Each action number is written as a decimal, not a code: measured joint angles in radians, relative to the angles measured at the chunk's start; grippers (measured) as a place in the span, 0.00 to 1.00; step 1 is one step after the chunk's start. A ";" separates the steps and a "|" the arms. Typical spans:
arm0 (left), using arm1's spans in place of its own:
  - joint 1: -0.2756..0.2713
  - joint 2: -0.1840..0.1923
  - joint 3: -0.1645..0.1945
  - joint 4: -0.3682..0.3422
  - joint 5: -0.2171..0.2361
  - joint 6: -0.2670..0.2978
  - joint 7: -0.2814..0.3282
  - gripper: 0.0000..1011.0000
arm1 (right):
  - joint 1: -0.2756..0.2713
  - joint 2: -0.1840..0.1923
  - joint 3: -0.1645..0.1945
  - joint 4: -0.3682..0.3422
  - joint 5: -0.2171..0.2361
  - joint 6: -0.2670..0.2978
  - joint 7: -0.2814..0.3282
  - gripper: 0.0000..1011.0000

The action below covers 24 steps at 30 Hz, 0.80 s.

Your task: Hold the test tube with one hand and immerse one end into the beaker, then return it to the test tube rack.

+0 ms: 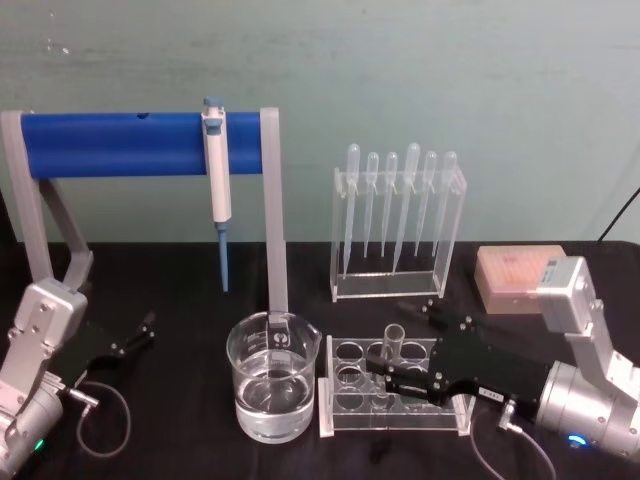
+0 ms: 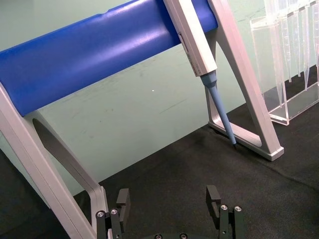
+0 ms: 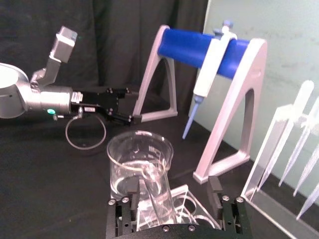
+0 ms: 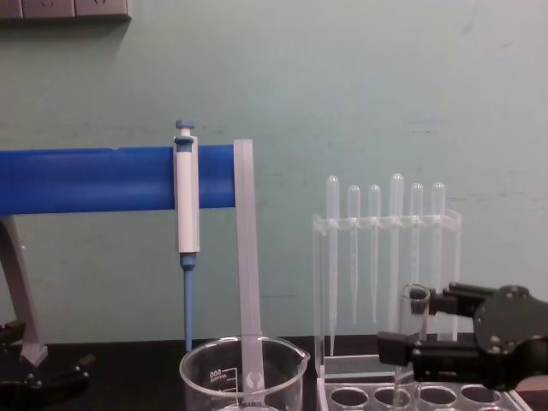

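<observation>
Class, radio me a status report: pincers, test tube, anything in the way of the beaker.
Right pincer open around clear glass test tube, upright in clear rack. Left pincer open, parked left. Wide clear glass beaker holds liquid; path from rack unobstructed.

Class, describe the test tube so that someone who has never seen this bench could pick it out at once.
Find the clear rack with round holes right of the water-filled beaker. The test tube stands upright in it, between the right gripper fingers. Unlike the bulb-topped pipettes behind, it is wider, open at its flared rim.
</observation>
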<state>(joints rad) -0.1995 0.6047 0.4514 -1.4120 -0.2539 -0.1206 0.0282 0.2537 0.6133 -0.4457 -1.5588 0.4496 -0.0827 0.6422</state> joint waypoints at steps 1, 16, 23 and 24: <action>0.000 0.000 0.000 0.000 0.000 0.000 0.000 0.99 | -0.001 0.001 0.001 -0.004 -0.001 -0.002 -0.001 0.87; 0.000 0.000 0.000 0.000 0.000 0.000 0.000 0.99 | -0.023 0.010 0.048 -0.100 -0.003 -0.074 -0.015 0.99; 0.000 0.000 0.000 0.000 0.000 0.000 0.000 0.99 | -0.092 -0.015 0.125 -0.128 -0.027 -0.159 -0.116 0.99; 0.000 0.000 0.000 0.000 0.000 0.000 0.000 0.99 | -0.111 -0.025 0.143 -0.131 -0.039 -0.167 -0.151 0.99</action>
<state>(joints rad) -0.1995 0.6047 0.4514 -1.4120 -0.2539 -0.1206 0.0283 0.1429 0.5886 -0.3024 -1.6897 0.4103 -0.2493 0.4909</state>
